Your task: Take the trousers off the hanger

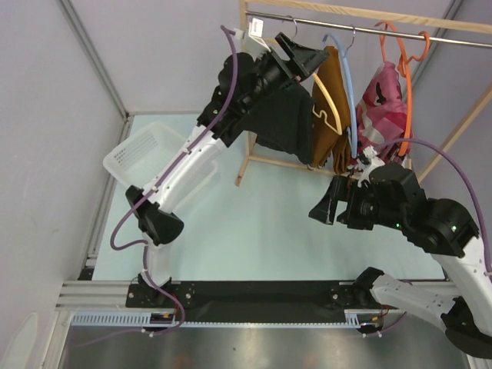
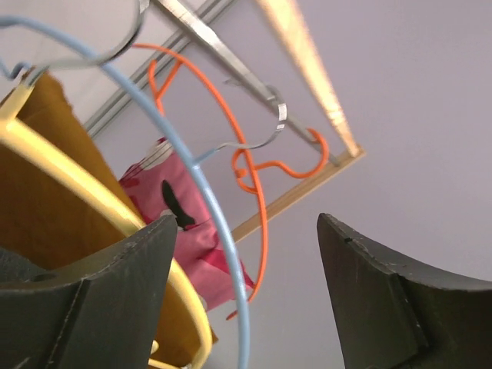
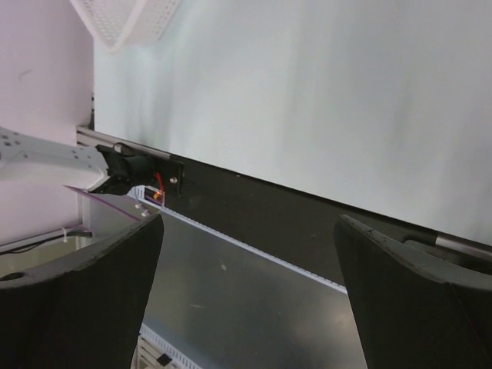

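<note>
Evidently the trousers (image 1: 286, 123) are hung at the left end of the rail (image 2: 207, 42), apparently over the pale yellow hanger (image 2: 69, 175). They are draped as a dark, slack fold well above the counter (image 1: 254, 223), and a mustard garment (image 2: 46, 207) hangs just beside them. The left tool (image 2: 246, 231) is raised to the top of that hanger with its jaws apart. Nothing is clamped, although the yellow shoulder runs close behind one finger and a blue hanger (image 2: 207, 192) arcs past beyond it. The right tool (image 3: 250, 223) is held well above the counter, jaws wide and empty. The cloth is judged to be soft, light and limp, so it is expected to sag, stretch and slip rather than lift as one piece. A pinch is best taken on a bunched fold or a thicker seam near where it crosses the hanger. The hanger is judged stiff but slim and free to swing on its hook, so it would likely need to be steadied at a shoulder while the fabric is drawn off sideways.
</note>
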Motion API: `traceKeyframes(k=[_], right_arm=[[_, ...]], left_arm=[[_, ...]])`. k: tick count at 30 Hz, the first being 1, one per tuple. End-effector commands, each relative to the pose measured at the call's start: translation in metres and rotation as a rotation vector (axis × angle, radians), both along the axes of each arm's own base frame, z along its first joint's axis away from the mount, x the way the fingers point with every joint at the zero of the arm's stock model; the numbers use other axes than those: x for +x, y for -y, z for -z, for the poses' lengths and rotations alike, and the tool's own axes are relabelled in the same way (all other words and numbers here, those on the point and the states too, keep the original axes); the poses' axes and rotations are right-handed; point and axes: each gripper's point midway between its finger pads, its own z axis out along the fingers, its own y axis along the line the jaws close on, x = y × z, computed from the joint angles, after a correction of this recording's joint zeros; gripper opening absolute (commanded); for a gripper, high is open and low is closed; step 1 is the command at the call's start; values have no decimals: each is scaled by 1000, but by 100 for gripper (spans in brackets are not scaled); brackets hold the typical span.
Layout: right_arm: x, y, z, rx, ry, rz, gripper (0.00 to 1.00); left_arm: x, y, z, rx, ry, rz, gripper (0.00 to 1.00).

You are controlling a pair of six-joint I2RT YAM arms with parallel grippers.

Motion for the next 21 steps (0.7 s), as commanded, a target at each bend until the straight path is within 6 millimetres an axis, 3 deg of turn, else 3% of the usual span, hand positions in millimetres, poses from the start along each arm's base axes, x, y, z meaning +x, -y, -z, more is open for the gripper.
traceKeyframes(k=[1, 2, 4, 6, 7, 8, 12, 16, 17, 19, 20, 21], right_arm=[[-12, 10, -16, 43, 15, 16, 100], [-13, 11, -16, 44, 13, 20, 100], [-16, 14, -15, 49, 10, 29, 100], [-20, 18, -18, 64, 17, 35, 100], [-21, 18, -19, 67, 17, 35, 100], [-22, 19, -20, 73, 19, 37, 100], [-26, 21, -23, 87, 23, 37, 100], [-28, 20, -24, 98, 18, 29, 100], [-28, 19, -27, 105, 24, 29, 100], [-29, 19, -31, 114, 30, 26, 100], [-29, 20, -34, 121, 39, 27, 100], [-29, 20, -35, 123, 44, 30, 100]], left_arm=[[-23, -4, -42, -104, 38, -31, 79], [-25, -1, -35, -67, 53, -39, 79], [-38, -7, -43, -61, 76, -68, 79], [-40, -7, -28, -18, 59, -77, 79], [-47, -15, -34, -33, 56, -85, 80], [-44, -13, -17, -6, 29, -90, 80], [-44, -28, -10, 1, 24, -147, 84], [-35, -23, -5, 5, 13, -155, 86], [-34, -21, -12, -16, 9, -146, 86], [-23, -8, 2, -1, -18, -130, 85], [-22, -8, -8, -24, -13, -128, 84], [-13, -3, 2, -10, -31, -141, 83]])
